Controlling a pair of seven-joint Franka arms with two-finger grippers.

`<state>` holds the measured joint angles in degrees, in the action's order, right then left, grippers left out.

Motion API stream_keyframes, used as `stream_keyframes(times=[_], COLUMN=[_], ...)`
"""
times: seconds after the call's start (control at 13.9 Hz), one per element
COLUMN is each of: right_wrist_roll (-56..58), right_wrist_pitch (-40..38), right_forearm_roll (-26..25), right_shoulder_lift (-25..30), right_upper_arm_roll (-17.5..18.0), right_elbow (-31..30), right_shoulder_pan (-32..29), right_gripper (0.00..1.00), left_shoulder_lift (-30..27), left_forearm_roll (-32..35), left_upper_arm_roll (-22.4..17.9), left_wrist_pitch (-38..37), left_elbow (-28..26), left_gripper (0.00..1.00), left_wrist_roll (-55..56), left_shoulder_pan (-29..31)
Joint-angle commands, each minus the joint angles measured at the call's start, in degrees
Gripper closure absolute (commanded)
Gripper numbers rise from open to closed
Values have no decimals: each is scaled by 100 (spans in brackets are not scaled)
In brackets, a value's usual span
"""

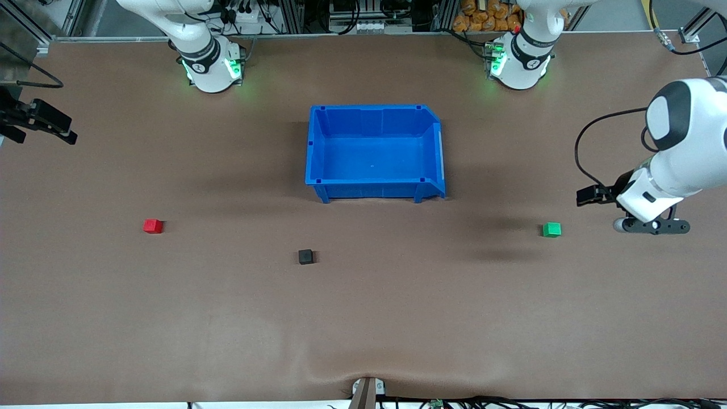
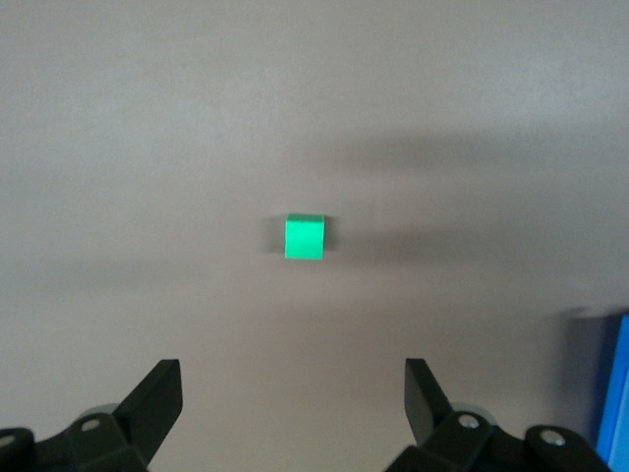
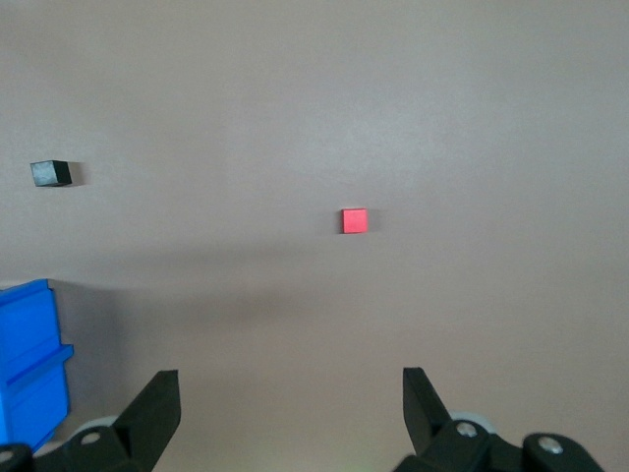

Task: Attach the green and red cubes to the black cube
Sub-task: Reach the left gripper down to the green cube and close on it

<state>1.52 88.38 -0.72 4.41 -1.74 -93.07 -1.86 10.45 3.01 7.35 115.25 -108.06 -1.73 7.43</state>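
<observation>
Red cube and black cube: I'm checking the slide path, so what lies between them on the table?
Nothing: only bare table between the red cube and the black cube, shown in the front view.

One high front camera, two wrist cameras.
My front view faces the robots' bases across the counter (image 1: 363, 318); each wrist camera looks down, the right sharing the blue bin (image 3: 29, 354) and black cube (image 3: 51, 174).

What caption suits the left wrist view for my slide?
Open left gripper hovering above the table, green cube centred ahead, nothing held.
</observation>
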Motion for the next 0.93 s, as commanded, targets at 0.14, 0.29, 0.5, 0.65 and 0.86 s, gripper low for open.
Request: stream_keyframes(times=[0.14,0.29,0.5,0.65,0.86], right_wrist_roll=[33,33,33,33,33], right_wrist_pitch=[-6,-5,3,30,82], right_forearm_roll=[54,54,54,54,45], right_shoulder_lift=[-177,-291,-362,-379,-432], right_upper_arm_roll=[24,16,15,15,7], right_elbow=[87,87,87,78,87], right_shoulder_pan=[-86,-95,-86,-95,-112], right_gripper=[0,0,0,0,0], left_shoulder_lift=[404,580,791,966,1274], left_forearm_roll=[77,86,77,86,86], left_upper_arm_roll=[21,13,12,12,4], left_wrist_pitch=[392,550,717,945,1297], left_elbow=[49,49,49,40,31], left_gripper=[0,1,17,17,16], left_wrist_roll=[-284,-424,-443,-443,-443], left_shoulder_pan=[30,56,65,74,109])
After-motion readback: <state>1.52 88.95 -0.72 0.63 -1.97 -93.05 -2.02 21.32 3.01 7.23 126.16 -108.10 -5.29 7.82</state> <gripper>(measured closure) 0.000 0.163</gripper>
